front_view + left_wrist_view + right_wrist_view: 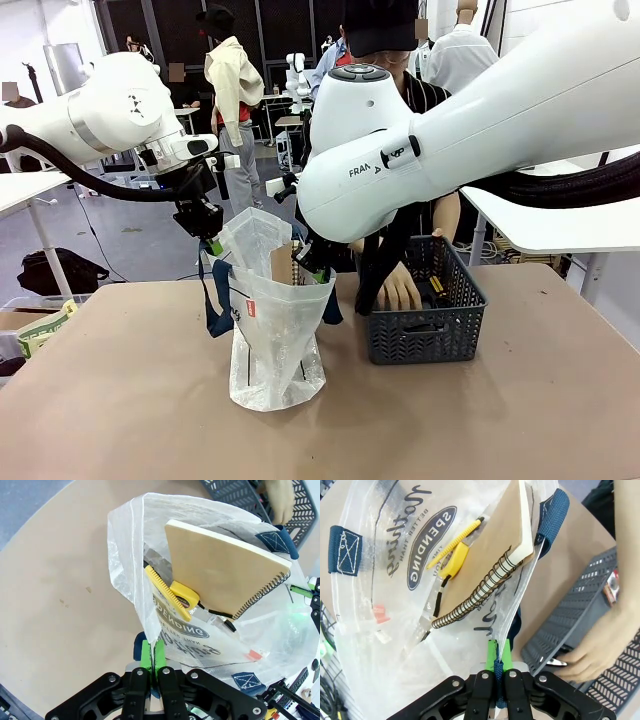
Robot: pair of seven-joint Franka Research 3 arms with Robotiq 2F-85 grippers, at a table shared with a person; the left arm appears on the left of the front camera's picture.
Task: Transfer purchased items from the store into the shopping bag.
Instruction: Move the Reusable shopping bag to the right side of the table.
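Left pincer (152,656) is clamped tight, its green pads pinching the translucent rim of the shopping bag (275,345) on the bag's left side. The right pincer (497,662) is shut too, biting the opposite rim with a strip of the navy strap (555,510) caught between its pads.

Between the two grips the bag's mouth is stretched wide, and the bag stands upright on the brown desk (120,400), near the middle. The dark lettering shows through the plastic and a small red tag (251,309) sits on the front.

Inside, a tan spiral-bound notebook (225,565) leans at a tilt, with its top edge poking out of the mouth. A yellow tape measure and a long yellow ribbed tool lie beside it, lower down in the bag.

Moving right, the dark grey basket (425,330) sits on the desk just beside the bag, not touching it. The person's hand (400,290) reaches down into it at its left end, fingers inside. What the fingers are on, I cannot tell.
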